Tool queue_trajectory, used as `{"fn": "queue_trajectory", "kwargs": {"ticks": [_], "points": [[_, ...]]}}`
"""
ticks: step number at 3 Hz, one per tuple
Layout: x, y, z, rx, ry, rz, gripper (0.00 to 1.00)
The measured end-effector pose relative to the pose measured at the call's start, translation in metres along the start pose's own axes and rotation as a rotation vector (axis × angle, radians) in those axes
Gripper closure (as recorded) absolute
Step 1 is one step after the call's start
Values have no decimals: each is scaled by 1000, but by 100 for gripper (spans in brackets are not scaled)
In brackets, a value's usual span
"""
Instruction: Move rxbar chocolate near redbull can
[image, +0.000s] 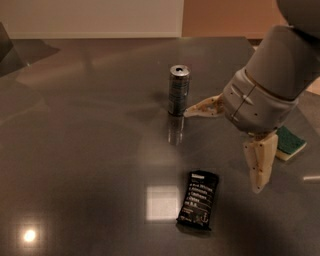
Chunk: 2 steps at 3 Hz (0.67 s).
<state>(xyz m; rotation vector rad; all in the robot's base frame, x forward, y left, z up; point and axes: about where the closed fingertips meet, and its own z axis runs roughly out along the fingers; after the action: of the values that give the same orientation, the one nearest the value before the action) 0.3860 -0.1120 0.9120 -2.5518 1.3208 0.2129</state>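
The rxbar chocolate (198, 199), a flat black wrapper with white text, lies on the dark table (90, 150) near the front. The redbull can (178, 90) stands upright farther back, above the bar in the picture. My gripper (227, 145) hangs over the table to the right of both, open, with one cream finger (202, 109) pointing left close to the can's base and the other finger (260, 162) pointing down, to the right of the bar. It holds nothing.
A green-and-yellow sponge (289, 143) lies at the right, partly behind my arm (280, 70). The table's far edge meets a pale wall at the back. A bright light reflection (162, 202) lies left of the bar.
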Motion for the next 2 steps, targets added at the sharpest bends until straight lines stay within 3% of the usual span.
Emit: {"fn": "queue_trajectory", "kwargs": {"ticks": [2], "points": [[-19,19,33,-108,-15,-262,0]]}}
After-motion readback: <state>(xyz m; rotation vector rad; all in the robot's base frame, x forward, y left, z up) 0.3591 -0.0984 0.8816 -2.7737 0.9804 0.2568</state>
